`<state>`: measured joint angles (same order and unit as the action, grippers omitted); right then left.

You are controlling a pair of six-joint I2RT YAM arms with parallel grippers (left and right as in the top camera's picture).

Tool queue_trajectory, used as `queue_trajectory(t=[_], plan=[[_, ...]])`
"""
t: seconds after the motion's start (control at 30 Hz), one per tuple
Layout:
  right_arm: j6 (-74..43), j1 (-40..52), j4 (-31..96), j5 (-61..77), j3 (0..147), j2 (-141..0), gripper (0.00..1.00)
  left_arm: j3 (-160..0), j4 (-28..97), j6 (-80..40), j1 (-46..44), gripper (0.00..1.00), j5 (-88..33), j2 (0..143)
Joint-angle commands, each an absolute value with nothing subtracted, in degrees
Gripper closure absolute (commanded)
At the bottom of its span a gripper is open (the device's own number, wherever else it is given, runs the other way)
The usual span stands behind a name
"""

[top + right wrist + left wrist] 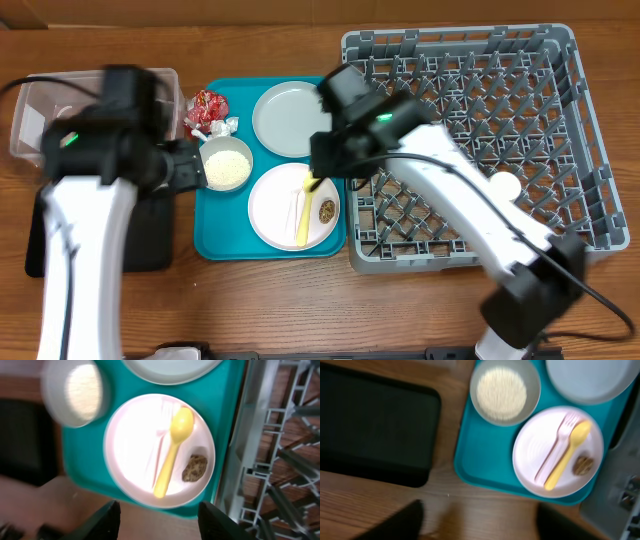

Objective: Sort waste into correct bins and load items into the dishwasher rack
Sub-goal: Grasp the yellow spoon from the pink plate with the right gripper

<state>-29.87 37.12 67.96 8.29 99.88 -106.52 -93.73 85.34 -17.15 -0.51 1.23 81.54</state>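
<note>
The pinkish-white plate (280, 205) lies on the teal tray (215, 235) and carries a yellow-handled spoon (172, 447), a pale fork (555, 450) and a small brown food bit (195, 467). My right gripper (162, 522) hovers open over the plate's far rim, nothing between its fingers. My left gripper (480, 527) is open over bare wood beside the tray, close to the small bowl (227, 165) of rice-like grains. A grey-green plate (288, 118) sits behind. A red wrapper (208, 108) and white tissue (224, 126) lie at the tray's back left. A white cup (505, 185) sits in the dishwasher rack (590, 150).
A clear tub (30, 110) stands at the back left, partly under my left arm. The black tray (375, 425) lies left of the teal tray. The rack's grey wall (240, 460) runs right along the teal tray's edge.
</note>
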Motion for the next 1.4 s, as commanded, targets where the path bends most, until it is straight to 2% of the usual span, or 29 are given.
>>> queue_trajectory(t=[0.0, 0.23, 0.67, 0.83, 0.9, 1.0, 1.37], plan=[[-39.4, 39.6, 66.3, 2.7, 98.9, -113.1, 0.48, -97.3, 85.5, -18.9, 1.8, 0.0, 2.3, 73.8], [-40.6, 41.6, 62.2, 8.2, 98.9, -122.5, 0.63, -97.3, 85.7, -18.9, 1.9, 0.0, 3.2, 70.7], [-45.3, 42.8, 60.6, 7.6, 97.5, -128.6, 0.65, -97.2, 85.7, -18.9, 1.9, 0.0, 3.2, 73.8], [-45.3, 42.8, 60.4, 7.3, 97.4, -128.6, 0.66, -97.2, 85.7, -18.9, 1.9, 0.0, 3.2, 74.6], [-45.2, 42.8, 60.5, 5.5, 97.4, -128.6, 0.78, -97.2, 85.7, -18.9, 1.9, 0.0, 3.2, 75.2], [-44.5, 42.8, 60.7, 3.5, 97.6, -128.4, 0.85, -97.2, 85.6, -18.9, 1.9, 0.0, 3.2, 75.7], [-35.8, 43.2, 65.9, -2.7, 102.6, -117.4, 0.89, -97.2, 85.6, -18.9, 1.9, 0.0, 3.2, 77.6]])
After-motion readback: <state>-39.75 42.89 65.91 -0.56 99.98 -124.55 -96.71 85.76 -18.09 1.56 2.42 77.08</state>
